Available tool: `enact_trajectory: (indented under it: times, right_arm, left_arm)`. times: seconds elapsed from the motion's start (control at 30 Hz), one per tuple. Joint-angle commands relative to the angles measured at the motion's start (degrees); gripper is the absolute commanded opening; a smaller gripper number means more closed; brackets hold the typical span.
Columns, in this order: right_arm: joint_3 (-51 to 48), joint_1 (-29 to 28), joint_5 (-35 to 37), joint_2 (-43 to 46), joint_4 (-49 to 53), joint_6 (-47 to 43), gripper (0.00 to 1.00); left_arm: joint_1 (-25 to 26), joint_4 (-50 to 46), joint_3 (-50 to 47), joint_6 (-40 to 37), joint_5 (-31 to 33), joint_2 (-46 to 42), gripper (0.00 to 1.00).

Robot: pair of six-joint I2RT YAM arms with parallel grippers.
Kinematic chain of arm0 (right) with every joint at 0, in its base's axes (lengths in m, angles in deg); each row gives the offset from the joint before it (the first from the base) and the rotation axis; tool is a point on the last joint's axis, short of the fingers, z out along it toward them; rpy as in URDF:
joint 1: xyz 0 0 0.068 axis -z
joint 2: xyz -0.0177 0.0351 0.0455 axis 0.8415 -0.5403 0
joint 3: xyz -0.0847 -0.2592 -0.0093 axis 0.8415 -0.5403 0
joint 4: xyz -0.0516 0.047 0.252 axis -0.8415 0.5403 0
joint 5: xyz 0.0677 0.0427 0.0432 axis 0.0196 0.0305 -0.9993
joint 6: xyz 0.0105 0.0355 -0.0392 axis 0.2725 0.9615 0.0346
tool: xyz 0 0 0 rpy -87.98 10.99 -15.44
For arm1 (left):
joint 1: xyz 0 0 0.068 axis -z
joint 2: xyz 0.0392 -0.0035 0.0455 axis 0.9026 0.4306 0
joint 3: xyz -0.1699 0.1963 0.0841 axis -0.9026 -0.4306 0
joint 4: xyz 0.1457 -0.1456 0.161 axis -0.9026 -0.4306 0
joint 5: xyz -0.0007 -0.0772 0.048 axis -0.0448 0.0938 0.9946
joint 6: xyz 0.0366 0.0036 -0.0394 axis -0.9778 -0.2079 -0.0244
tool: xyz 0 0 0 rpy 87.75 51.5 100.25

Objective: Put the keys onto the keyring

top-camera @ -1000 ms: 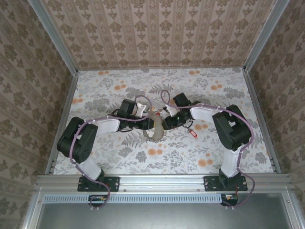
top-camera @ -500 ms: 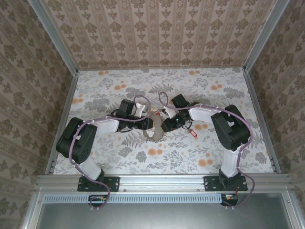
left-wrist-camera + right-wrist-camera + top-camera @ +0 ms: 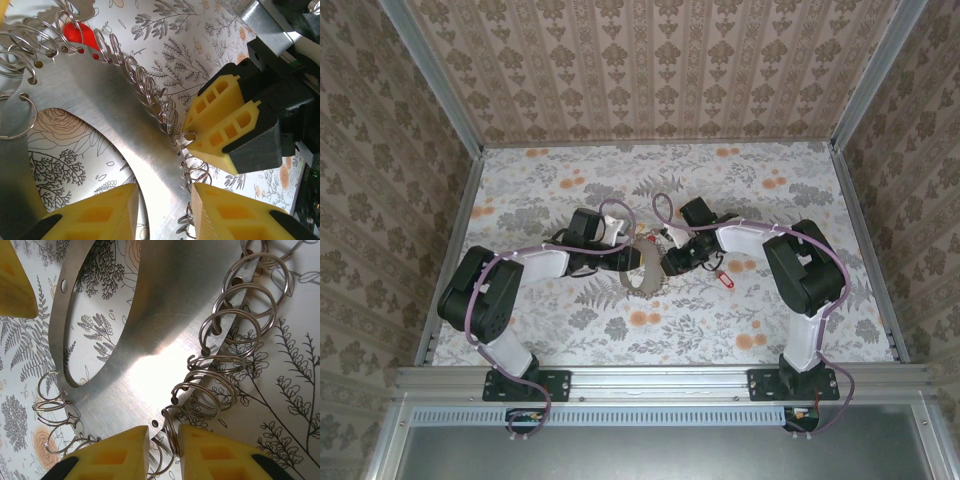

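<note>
The keyring (image 3: 645, 274) sits at about the middle of the table (image 3: 800, 200), roughly as far from the near edge as from the far one, between the two grippers. Close up it is a broad curved metal band (image 3: 100, 110) bent into a loop, with small holes along its edge and a row of wire split rings (image 3: 235, 320) threaded through them. The floral table covering shows through the loop (image 3: 150, 340).

The red key (image 3: 725, 279) lies flat on the table, at the keyring's far end, against its rings. In the left wrist view its red head (image 3: 76, 34) shows behind the rings. I cannot make out the yellow-gold key with any certainty.

The left gripper (image 3: 636, 258) reaches in from the left. Its yellow fingers stand partly apart with the band running between them (image 3: 165, 192), and the band does not fill the gap, so it is not clamped. The right gripper (image 3: 667, 262) comes in from the right, facing the left one. Its fingers are drawn almost together (image 3: 164, 432), pinching the keyring at one of the split rings on the band's edge. The left wrist view shows its tips (image 3: 190, 136) meeting at that ring.
</note>
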Motion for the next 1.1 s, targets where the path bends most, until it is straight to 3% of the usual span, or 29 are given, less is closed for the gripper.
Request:
enact_trajectory:
  times: [0.0, 0.47, 0.63, 0.93, 1.07]
  right_arm:
    - [0.98, -0.42, 1.04, -0.26, 1.66, -1.04, 0.21]
    - [-0.73, -1.24, 1.96, 3.54, -0.22, -3.21, 0.0]
    - [-4.28, -2.94, 1.32, 9.82, -5.0, -6.31, 0.0]
    - [-13.47, -5.47, -5.58, 24.34, -19.58, -9.42, 0.0]
    - [-18.67, -5.99, -10.59, 32.41, -29.07, -9.17, 0.0]
  left_arm:
    - [-0.54, 0.73, -0.74, 1.13, -1.23, -2.07, 0.34]
    - [-0.89, -0.42, -0.73, 0.79, -1.15, -4.3, 0.33]
    - [-1.17, -1.61, -0.87, 0.16, -1.23, -7.22, 0.32]
    - [-1.2, -2.43, -4.09, -0.79, -1.11, -20.74, 0.29]
    - [-0.83, -2.08, -6.13, -1.0, -1.57, -29.64, 0.22]
